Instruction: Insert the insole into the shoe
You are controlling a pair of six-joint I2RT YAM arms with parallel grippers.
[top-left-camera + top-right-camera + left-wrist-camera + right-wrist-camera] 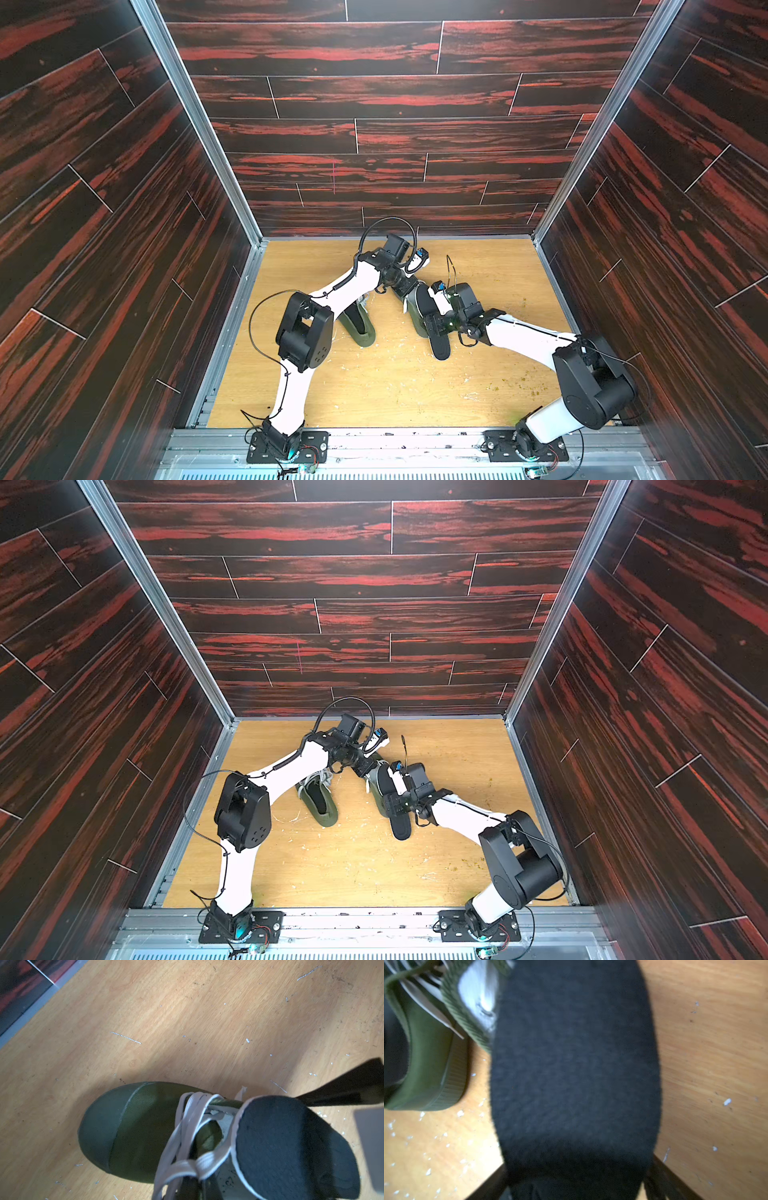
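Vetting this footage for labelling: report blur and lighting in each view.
Right wrist view: the black insole fills the frame, soft and out of focus, and the green shoe is blurred too. Left wrist view: the shoe's toe is sharp but shadowed, and the table is patchily lit. Both top views: sharp and evenly lit.

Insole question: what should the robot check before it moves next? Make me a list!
1. Insole fully inside the shoe: not ok, its heel end sticks out past the shoe.
2. Insole front at the shoe opening: ok, it lies over the opening beside the laces.
3. Right gripper gripping the insole: cannot tell; a finger stands on each side of it.
4. Left gripper steadying the shoe: cannot tell; it is shut at the laced part, its fingers hidden.
5. Other shoe out of the way: ok, it lies apart, partly under the left arm.
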